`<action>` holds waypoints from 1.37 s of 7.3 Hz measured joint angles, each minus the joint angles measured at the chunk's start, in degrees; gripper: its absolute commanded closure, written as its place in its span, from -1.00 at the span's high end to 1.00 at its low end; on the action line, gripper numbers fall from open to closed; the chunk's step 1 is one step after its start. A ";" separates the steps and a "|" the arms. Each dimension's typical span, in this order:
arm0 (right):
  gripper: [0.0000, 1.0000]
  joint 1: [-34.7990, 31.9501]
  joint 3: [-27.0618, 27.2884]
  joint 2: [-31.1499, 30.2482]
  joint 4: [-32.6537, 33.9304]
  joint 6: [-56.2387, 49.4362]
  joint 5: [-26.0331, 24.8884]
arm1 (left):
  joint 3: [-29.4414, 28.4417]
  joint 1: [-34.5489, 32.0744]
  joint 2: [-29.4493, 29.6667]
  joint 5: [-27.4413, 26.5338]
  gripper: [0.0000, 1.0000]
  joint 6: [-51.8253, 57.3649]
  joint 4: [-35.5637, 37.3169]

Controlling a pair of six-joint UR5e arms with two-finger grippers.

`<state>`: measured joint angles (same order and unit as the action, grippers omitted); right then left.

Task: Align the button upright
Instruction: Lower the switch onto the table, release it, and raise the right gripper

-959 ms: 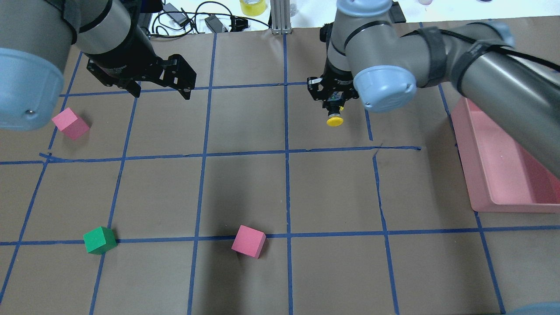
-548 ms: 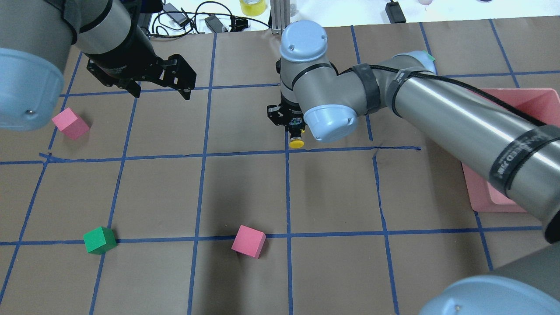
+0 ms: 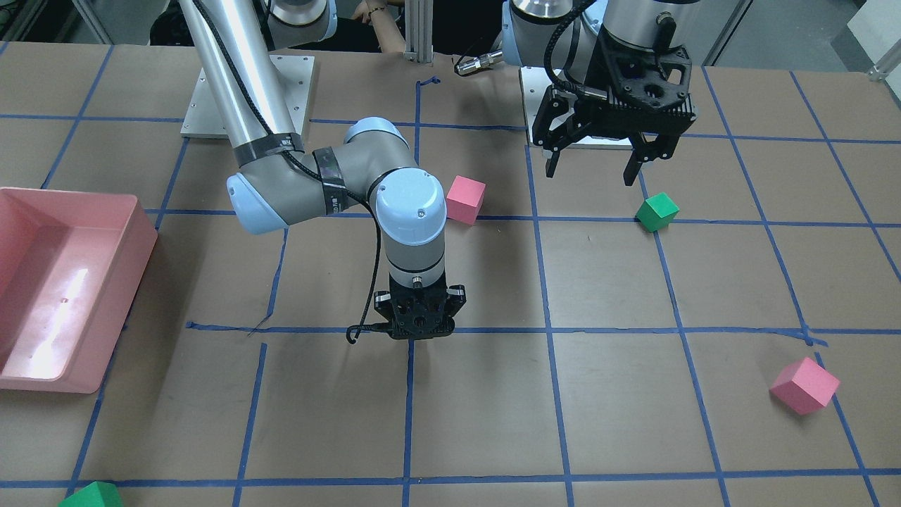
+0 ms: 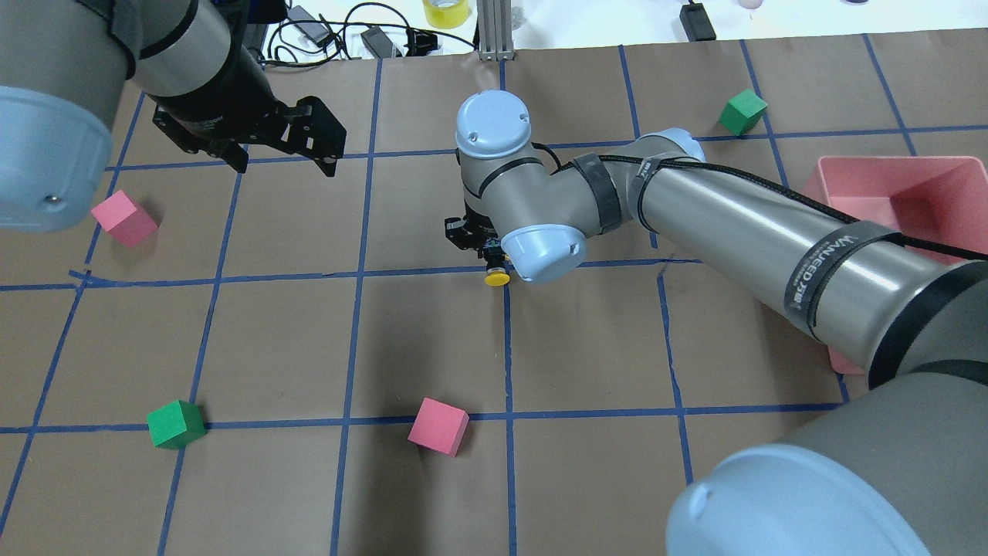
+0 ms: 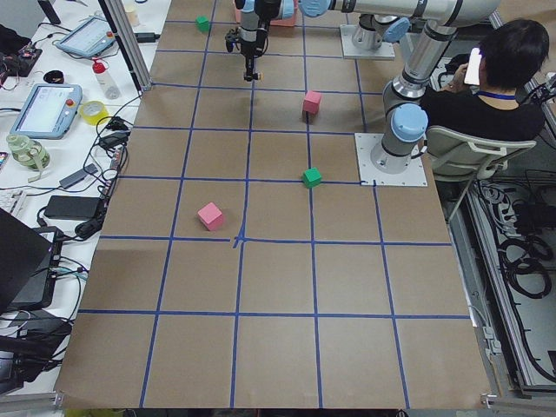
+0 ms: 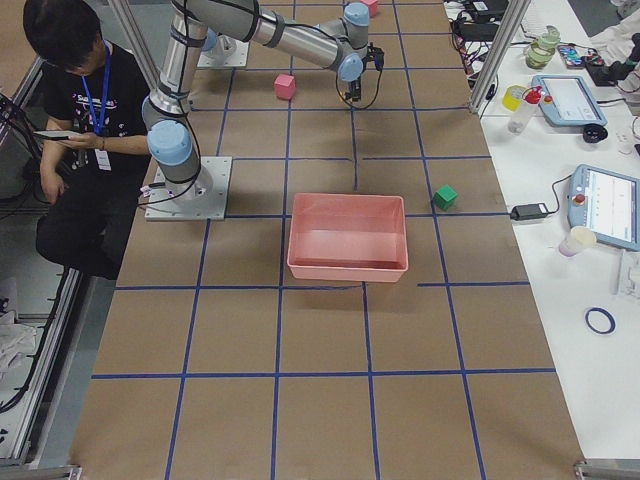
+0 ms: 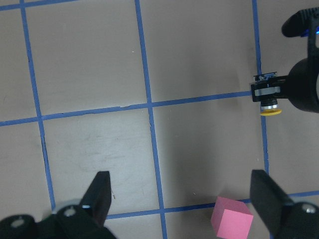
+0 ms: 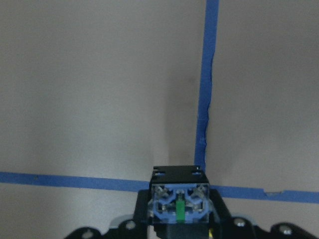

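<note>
**Button held cap-down at the centre tape crossing**

The button [image 4: 496, 278] sits in the right hand [image 4: 489, 261], whose two fingers are clenched on its black body. Its yellow mushroom cap points away from the wrist, down toward the bench [image 4: 587, 479]. The right wrist view shows the base block facing the camera, blue with a green strip in the middle. The cap hangs just beside a crossing of blue tape lines [image 4: 506, 340] near the middle of the brown paper. Whether it touches the surface cannot be told. The right arm reaches in long from the right of the overhead view, with its wrist standing vertical over the crossing.

The left hand [image 4: 285, 166] hovers well apart, toward the far left, fingers spread wide and grasping nothing. One pink cube [image 4: 123, 218] lies near it. A second pink cube [image 4: 438, 425] and a green cube [image 4: 176, 424] lie along the near tape line, and another green cube [image 4: 742, 110] sits by the far edge. A pink bin [image 4: 926, 181] stands at the right.
</note>
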<state>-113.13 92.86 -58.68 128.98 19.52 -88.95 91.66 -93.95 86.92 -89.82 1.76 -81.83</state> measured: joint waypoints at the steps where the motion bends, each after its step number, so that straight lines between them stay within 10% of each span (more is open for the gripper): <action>1: -0.94 -0.15 0.11 0.33 0.06 0.01 0.00 | 0.01 0.00 0.00 0.00 1.00 0.00 0.00; 4: -0.64 -0.23 2.59 0.55 3.01 -0.31 0.04 | -0.06 0.00 0.00 0.00 1.00 0.00 0.00; 8: 0.85 -0.25 3.94 0.56 4.18 -0.36 0.07 | -0.06 0.00 0.00 0.00 1.00 0.00 0.00; 10: 1.00 -0.20 4.06 0.15 3.90 -0.36 0.17 | 0.00 0.00 0.00 0.00 1.00 0.00 0.00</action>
<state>-113.33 96.92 -58.53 132.88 19.16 -88.78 91.66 -93.95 86.92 -89.82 1.76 -81.83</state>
